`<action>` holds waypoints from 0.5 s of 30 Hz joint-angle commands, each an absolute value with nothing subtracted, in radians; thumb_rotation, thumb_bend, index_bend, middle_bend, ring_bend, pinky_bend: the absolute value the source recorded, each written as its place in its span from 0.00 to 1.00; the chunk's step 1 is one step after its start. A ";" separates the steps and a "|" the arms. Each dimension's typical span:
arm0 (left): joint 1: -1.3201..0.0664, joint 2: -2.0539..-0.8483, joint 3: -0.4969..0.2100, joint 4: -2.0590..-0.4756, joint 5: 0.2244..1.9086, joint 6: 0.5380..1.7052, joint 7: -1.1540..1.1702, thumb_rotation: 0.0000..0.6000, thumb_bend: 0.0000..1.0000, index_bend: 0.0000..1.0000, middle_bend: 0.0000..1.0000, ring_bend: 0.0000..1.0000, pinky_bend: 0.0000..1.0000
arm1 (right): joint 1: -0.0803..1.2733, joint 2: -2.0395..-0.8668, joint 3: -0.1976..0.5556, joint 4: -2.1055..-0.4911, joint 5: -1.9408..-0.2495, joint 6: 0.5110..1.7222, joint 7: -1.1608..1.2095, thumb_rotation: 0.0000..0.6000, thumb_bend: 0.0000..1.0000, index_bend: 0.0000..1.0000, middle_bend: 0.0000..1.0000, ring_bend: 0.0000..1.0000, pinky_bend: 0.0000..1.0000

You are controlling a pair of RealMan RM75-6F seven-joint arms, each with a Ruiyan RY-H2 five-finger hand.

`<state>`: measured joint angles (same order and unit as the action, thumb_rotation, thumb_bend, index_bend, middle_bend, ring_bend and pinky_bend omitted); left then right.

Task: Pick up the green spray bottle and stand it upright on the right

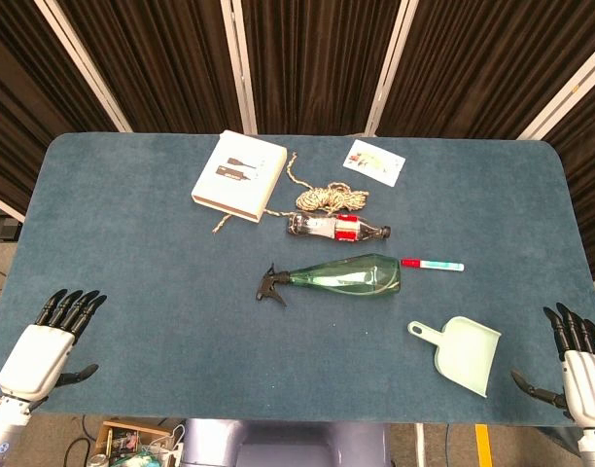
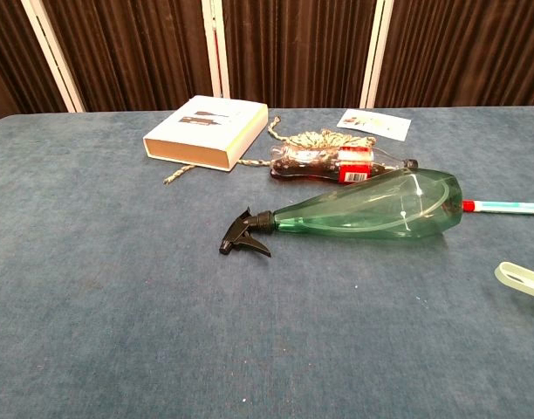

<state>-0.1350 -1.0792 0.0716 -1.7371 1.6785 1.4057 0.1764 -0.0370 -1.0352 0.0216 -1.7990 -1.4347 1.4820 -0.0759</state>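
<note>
The green spray bottle (image 1: 348, 276) lies on its side mid-table, nozzle leftward. Our right hand (image 1: 581, 370) and left hand (image 1: 43, 348) hover released at the near corners — we should grasp the wide body, clearing the marker (image 1: 432, 264) and dustpan (image 1: 463, 353).

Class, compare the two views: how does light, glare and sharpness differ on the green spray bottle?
Head view: even overhead light, weak shadows, green spray bottle sharp with thin glare streaks. Chest view: bottle shows brighter reflections along its body, a soft shadow beneath, and the near table looks slightly softer.
</note>
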 commanded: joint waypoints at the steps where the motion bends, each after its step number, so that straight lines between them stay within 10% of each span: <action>1: -0.137 -1.079 0.072 -1.737 1.678 1.403 0.176 1.00 0.03 0.06 0.06 0.04 0.00 | -0.037 -1.040 0.021 -1.800 -1.434 1.483 -0.086 1.00 0.23 0.00 0.00 0.00 0.00; 15: -0.167 -1.088 0.043 -1.723 1.611 1.345 0.162 1.00 0.03 0.06 0.06 0.04 0.00 | -0.033 -1.210 0.040 -1.763 -1.572 1.593 -0.266 1.00 0.23 0.00 0.00 0.00 0.00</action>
